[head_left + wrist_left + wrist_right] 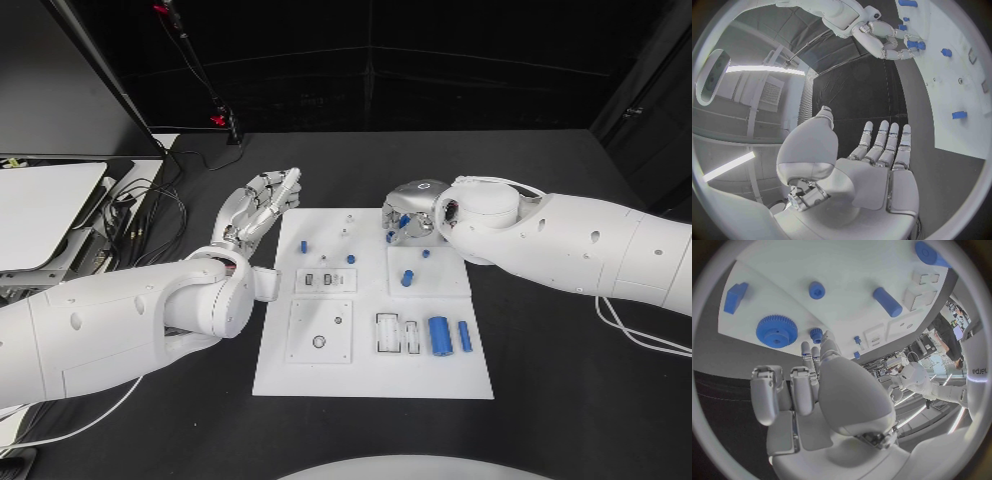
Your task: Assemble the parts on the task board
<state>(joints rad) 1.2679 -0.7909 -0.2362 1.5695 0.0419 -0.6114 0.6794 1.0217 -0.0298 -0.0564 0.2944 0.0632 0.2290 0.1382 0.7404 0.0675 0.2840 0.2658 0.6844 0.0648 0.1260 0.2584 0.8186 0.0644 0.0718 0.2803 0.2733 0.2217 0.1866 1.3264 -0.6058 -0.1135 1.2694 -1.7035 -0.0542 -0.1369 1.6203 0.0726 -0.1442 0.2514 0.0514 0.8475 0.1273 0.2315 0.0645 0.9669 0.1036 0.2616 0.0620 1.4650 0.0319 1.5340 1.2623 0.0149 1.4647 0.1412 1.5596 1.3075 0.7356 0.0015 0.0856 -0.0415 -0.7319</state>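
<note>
- Held up in air w/ fingers straight and apart, holding nothing: left robot hand (260, 208), over black worktop (548, 340) just beside task board's (289, 375) far-left corner.
- Left wrist view same: left robot hand palm (879, 170) bare, fingers spread, board edge (967, 85) alongside.
- Hovering at board's far-right edge: right robot hand (411, 215), fingers curled in; small blue part (405, 220) seen at fingertips, cannot tell if pinched or just lying under.
- Right wrist view: right robot hand (811, 385) fingers bent in, tips close to small blue gear-like piece (816, 333); contact unclear.
- Lying near that: large blue gear (776, 331), blue block (735, 296), blue round peg (817, 289), blue cylinder (887, 301), all on board, apart from each other.
- Sitting in near-right part of board in head view: two blue cylinders (440, 335), side by side, next to white slot frame (388, 333).
- Standing on far-left part of board: small blue pegs (304, 245).
</note>
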